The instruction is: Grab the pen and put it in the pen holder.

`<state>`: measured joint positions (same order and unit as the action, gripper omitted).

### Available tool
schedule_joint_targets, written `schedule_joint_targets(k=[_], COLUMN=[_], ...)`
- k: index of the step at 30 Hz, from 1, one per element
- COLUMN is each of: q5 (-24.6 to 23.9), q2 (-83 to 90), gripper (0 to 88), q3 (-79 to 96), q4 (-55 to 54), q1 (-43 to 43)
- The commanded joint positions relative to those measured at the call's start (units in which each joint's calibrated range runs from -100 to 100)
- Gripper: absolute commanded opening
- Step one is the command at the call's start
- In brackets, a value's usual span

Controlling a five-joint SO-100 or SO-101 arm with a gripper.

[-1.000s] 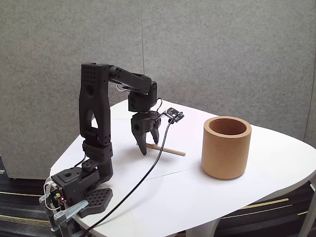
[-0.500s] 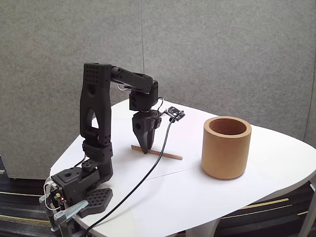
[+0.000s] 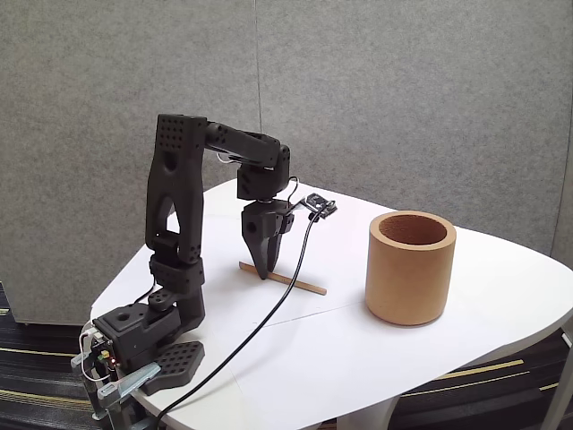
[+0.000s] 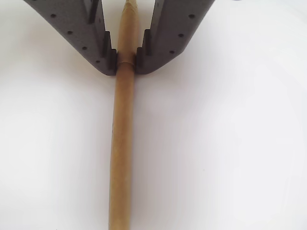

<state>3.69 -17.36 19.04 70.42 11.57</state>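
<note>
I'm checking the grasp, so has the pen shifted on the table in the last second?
Yes. In the fixed view the pen slid left, away from the holder, and the end effector is now shut on it.

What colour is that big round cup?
The thick-walled cylindrical cup is plain matte tan-brown, clearest in the fixed view.

Light-brown pen (image 4: 122, 143), tan-brown pen holder (image 3: 410, 269), black tool (image 4: 125, 64), white table (image 3: 358, 349)
</note>
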Motion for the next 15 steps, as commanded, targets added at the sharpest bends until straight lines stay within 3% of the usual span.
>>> schedule_joint_targets(k=[1,15], q5=[-0.13,-0.13], q2=[0.07,0.32], gripper=[0.7,0.7], q3=[-0.18,-19.13], q4=[0.76,5.0], q1=[-0.37,0.22])
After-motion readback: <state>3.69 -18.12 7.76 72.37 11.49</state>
